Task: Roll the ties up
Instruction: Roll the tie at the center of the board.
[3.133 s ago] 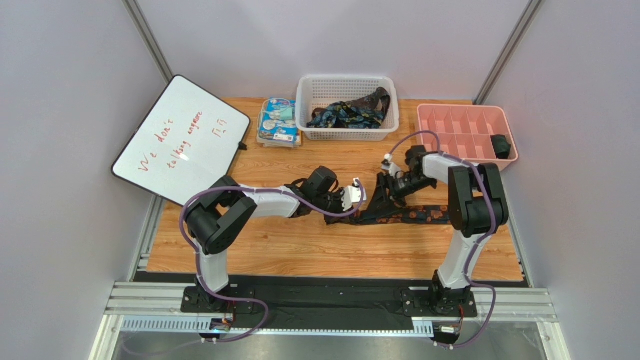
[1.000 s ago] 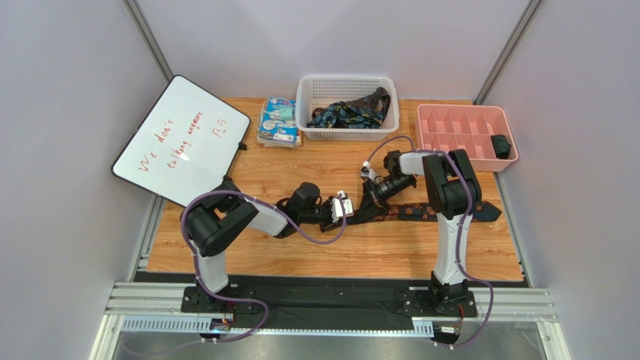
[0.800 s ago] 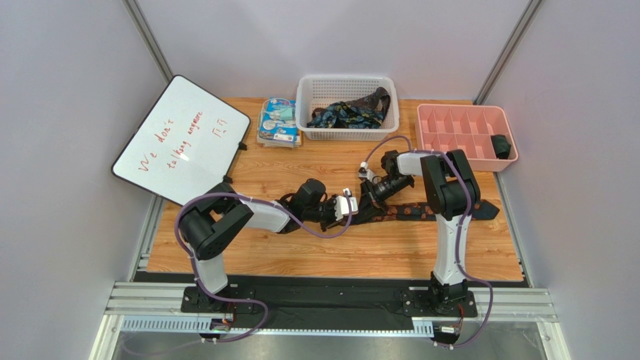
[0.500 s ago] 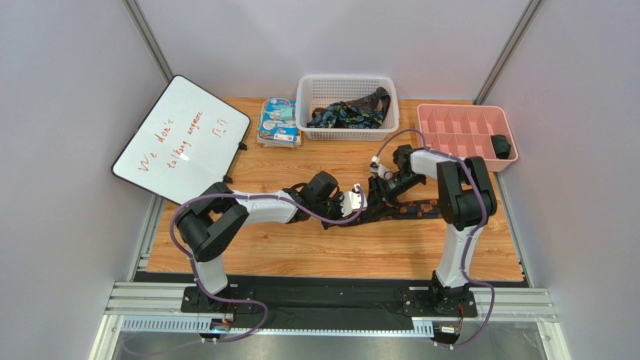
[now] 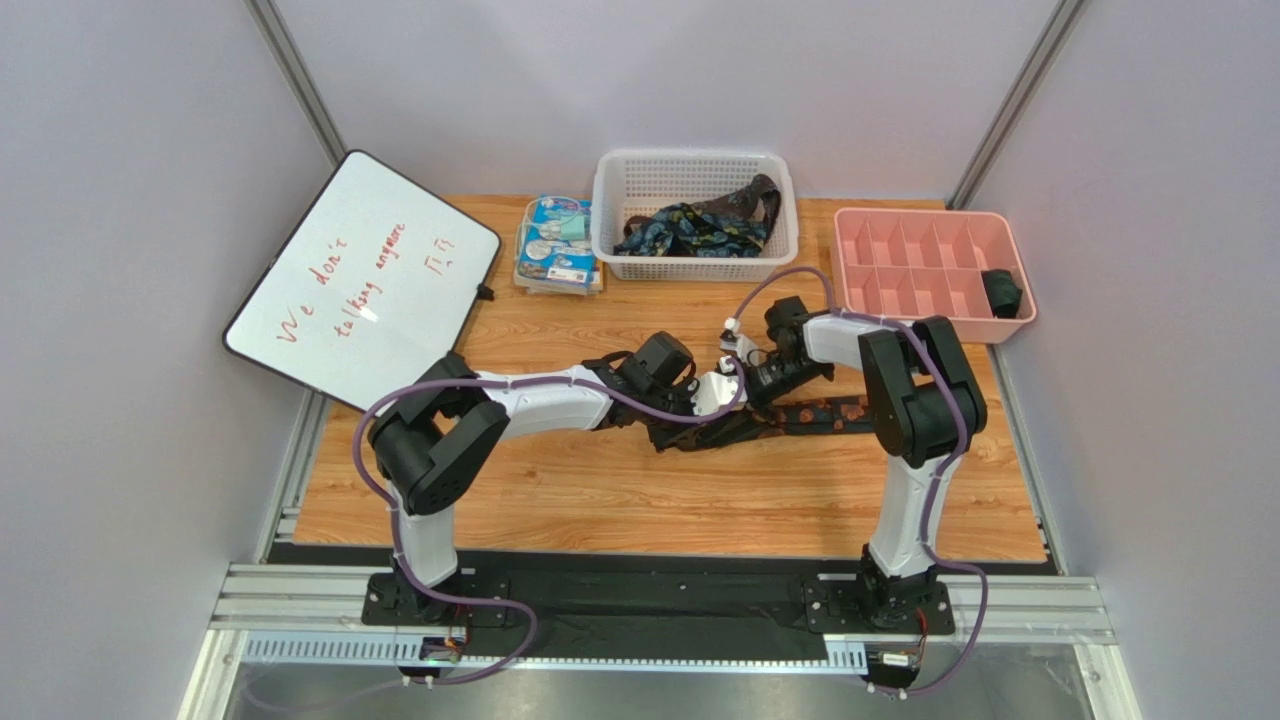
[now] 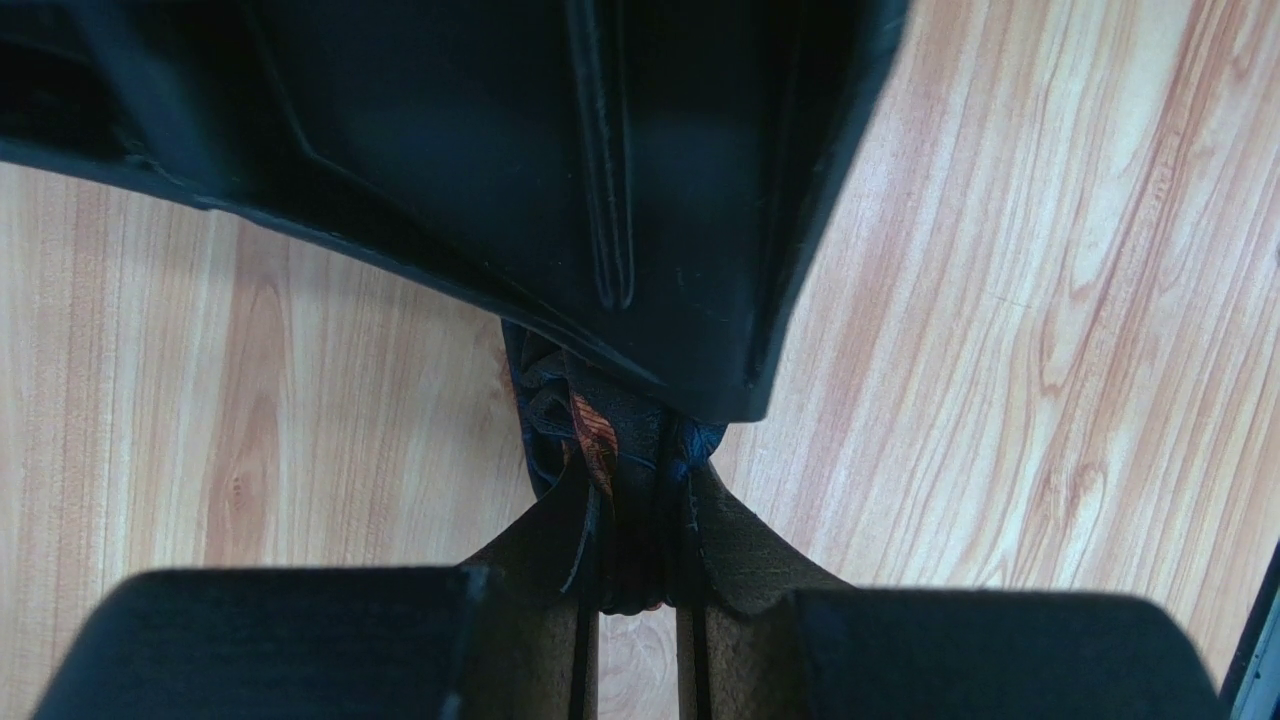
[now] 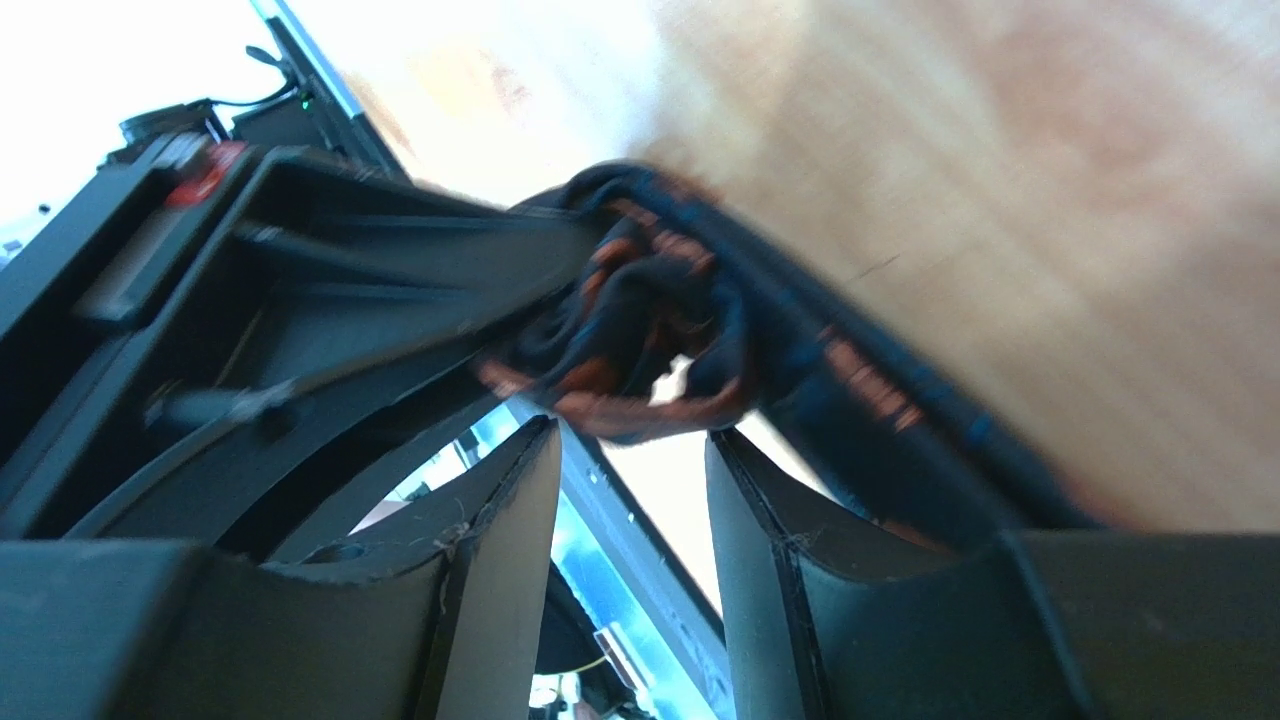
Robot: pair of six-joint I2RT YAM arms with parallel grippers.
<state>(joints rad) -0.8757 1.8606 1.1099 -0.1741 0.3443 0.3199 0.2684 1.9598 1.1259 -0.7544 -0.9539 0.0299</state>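
One dark tie with orange-brown blotches (image 5: 819, 411) lies flat on the wooden table (image 5: 601, 495), its tail running right. Its left end is wound into a small roll between my two grippers. My left gripper (image 5: 718, 399) is shut on the tie's fabric (image 6: 624, 480), pinched between its fingertips (image 6: 541, 578). My right gripper (image 5: 747, 375) faces it, wrist turned over, with the roll (image 7: 646, 345) just beyond its fingertips (image 7: 519, 480); the jaws stand apart by the roll's width. More ties (image 5: 699, 228) lie heaped in the white basket (image 5: 609, 192).
A pink divided tray (image 5: 902, 240) at the back right holds a dark rolled item (image 5: 1002, 290). A blue-white packet (image 5: 556, 243) lies left of the basket. A whiteboard (image 5: 361, 278) leans at the left edge. The two grippers are almost touching.
Both grippers shifted left, then back right and farther from me. The tie's free tail has been drawn left and looks shorter. Only the left gripper has hold of the tie.
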